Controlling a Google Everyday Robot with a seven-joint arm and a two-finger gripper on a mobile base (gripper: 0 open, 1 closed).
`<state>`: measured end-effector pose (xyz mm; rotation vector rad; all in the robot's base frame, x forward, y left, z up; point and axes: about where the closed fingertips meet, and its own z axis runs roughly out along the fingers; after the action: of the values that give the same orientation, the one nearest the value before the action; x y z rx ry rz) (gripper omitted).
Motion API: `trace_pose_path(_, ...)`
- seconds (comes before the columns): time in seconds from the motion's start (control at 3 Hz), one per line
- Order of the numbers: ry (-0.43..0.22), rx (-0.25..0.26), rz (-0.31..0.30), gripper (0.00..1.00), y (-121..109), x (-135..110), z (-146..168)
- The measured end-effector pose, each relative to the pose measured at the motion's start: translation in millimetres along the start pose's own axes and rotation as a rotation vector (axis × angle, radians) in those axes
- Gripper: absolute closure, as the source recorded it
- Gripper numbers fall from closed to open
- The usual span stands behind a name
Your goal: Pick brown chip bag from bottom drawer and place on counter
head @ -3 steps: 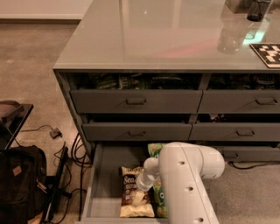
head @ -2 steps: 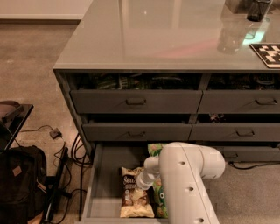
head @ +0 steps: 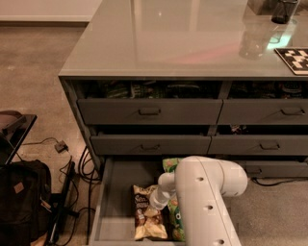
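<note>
The brown chip bag lies flat in the open bottom drawer, dark brown in the middle with cream ends. My white arm reaches down into the drawer from the right. The gripper sits at the bag's right edge, visible just left of the arm's large white link. The glossy grey-green counter tops the drawer cabinet above.
Green snack bags lie in the drawer beside and behind the arm. Two grey drawers above are slightly ajar. A dark cup and a checkered tag sit on the counter's far right. A black bag and cables lie on the floor at left.
</note>
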<state>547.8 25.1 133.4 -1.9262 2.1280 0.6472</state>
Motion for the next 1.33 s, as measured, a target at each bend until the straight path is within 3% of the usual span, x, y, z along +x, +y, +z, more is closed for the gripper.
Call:
trace_pose_path(0.33, 0.0, 0.0, 0.0, 1.0, 0, 0, 0)
trace_pose_path(1.33, 0.0, 0.0, -0.001, 1.0, 4, -9, -18)
